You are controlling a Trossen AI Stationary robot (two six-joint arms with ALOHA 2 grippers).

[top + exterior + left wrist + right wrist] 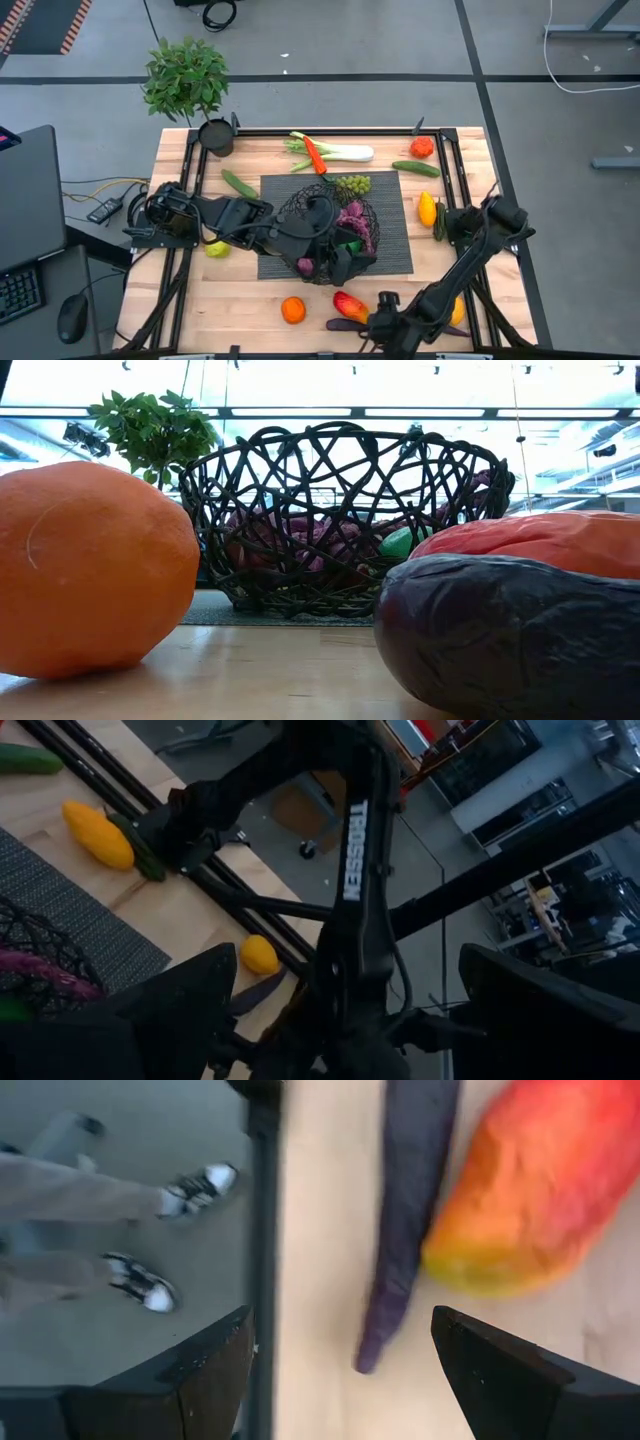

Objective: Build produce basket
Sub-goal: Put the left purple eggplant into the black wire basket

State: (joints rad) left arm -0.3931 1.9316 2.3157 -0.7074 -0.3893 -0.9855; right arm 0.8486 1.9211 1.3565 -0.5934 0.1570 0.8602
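The basket point(328, 238) sat mid-table point(250, 295) on a grey mat point(395, 235), with the left gripper point(345, 262) spread wide over its near rim. The right gripper point(372, 325), fingers wide apart and empty, hovered beside a purple eggplant point(408, 1200) and a red-orange pepper point(530, 1185).

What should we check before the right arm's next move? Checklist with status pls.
1. Right gripper open: ok.
2. Eggplant ahead of its fingers, not yet gripped: ok.
3. Eggplant free of neighbours: not ok, the red-orange pepper lies right against it.
4. Drop path into the basket free: not ok, the left gripper hangs over it.
5. Room left in basket: cannot tell.
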